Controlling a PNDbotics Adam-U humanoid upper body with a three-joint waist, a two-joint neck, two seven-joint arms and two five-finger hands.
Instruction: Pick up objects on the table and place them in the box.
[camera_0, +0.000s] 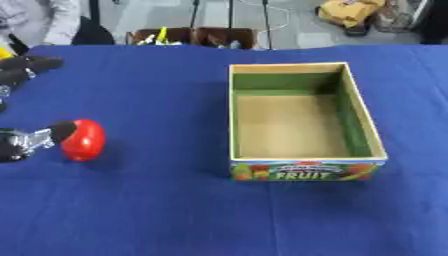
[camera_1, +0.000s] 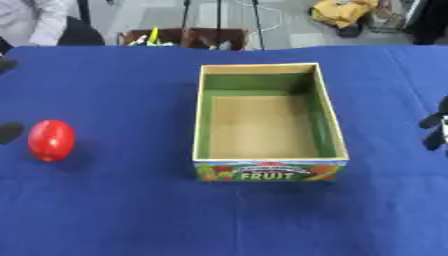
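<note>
A: Red fruit (camera_0: 83, 140) lies at the frame's left on the blue table (camera_0: 157, 210); my left hand (camera_0: 26, 142) is above it, fingers not clearly readable, but there is no grip yet.

B: Wrap round its middle before lifting. Right hand (camera_1: 435, 131)?

A: Right edge, state unclear. Box (camera_0: 363, 125) centre, nothing inside.

Both head eyes look moderately down from the near edge of the blue counter (camera_0: 140, 210) toward its far edge. They share the box (camera_1: 262, 125); the right eye sits slightly rightward.
</note>
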